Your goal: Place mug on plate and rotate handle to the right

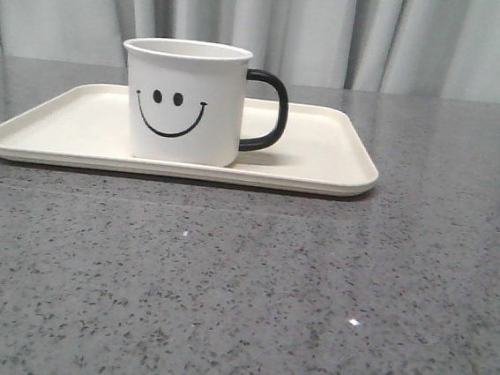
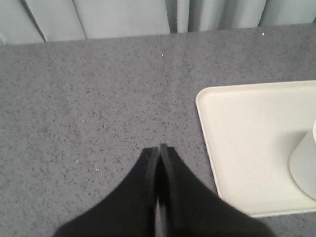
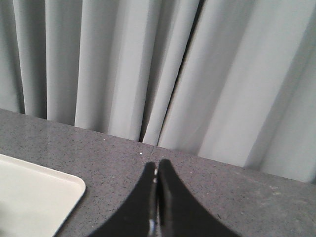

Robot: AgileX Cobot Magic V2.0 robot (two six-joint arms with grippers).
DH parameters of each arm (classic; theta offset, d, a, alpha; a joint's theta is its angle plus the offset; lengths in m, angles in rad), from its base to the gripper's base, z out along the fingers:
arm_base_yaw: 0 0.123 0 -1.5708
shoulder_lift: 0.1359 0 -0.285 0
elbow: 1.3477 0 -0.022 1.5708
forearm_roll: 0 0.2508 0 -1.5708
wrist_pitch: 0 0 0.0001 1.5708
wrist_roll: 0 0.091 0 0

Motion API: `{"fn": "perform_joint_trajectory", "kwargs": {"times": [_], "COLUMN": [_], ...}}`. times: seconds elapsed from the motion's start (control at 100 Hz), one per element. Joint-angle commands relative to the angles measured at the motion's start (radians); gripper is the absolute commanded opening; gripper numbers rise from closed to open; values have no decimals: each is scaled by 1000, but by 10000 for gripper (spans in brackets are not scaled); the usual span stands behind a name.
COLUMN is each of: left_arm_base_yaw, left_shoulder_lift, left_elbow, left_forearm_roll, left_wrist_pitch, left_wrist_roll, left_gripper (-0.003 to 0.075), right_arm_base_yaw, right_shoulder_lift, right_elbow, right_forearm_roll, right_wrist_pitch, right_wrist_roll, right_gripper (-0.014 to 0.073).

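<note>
Mug [image 1: 186, 102] stands upright on the plate [image 1: 324, 150], a bit left of plate centre, smiley face toward the front cam, white body w/ black print. Handle [image 1: 271, 110] sticks out to the right side of the mug, black C-loop, hanging over the bare part of the plate w/o touching it. Plate lies flat on the grey speckled table [image 1: 241, 284], long side across the front view, rim low all round. Pale curtain [image 1: 380, 32] hangs behind the table's far edge. Neither arm shows in the front view. Left gripper [image 2: 158, 148] seen only in the left wrist view: black fingers pressed together, nothing between them, over bare table just beside the plate's [image 2: 247, 143] corner, apart from the rim. Mug's [image 2: 306, 168] white wall shows partly at the frame edge in that view, resting on the plate, well apart from the fingertips. Right gripper [image 3: 157, 165] in the right wrist view: fingers also closed on each other, holding nothing, over table near another plate [image 3: 34, 197] corner, not touching it, curtain folds beyond. Mug not visible in that view.
</note>
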Motion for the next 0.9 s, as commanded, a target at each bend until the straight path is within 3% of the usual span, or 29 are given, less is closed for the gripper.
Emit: {"fn": "perform_joint_trajectory", "kwargs": {"times": [0.0, 0.33, 0.62, 0.89], "left_arm_base_yaw": [1, -12, -56, -56], "left_shoulder_lift": [-63, -432, -728, -869], "left_elbow": [39, 568, 888, 1032], "left_forearm_roll": [-15, -11, 13, 13], "left_wrist_pitch": [-183, -697, -757, -812], "left_wrist_roll": [35, 41, 56, 56], "left_gripper": [-20, -20, -20, -20], "right_arm_base_yaw": [-4, -4, -4, -4], "right_shoulder_lift": [0, 0, 0, 0], "right_elbow": [-25, -25, -25, -25], "right_forearm_roll": [36, 36, 36, 36], "right_wrist_pitch": [-41, -41, -41, -41], "right_wrist_roll": [-7, -7, -7, -7], "right_gripper": [-61, -61, -61, -61]}}
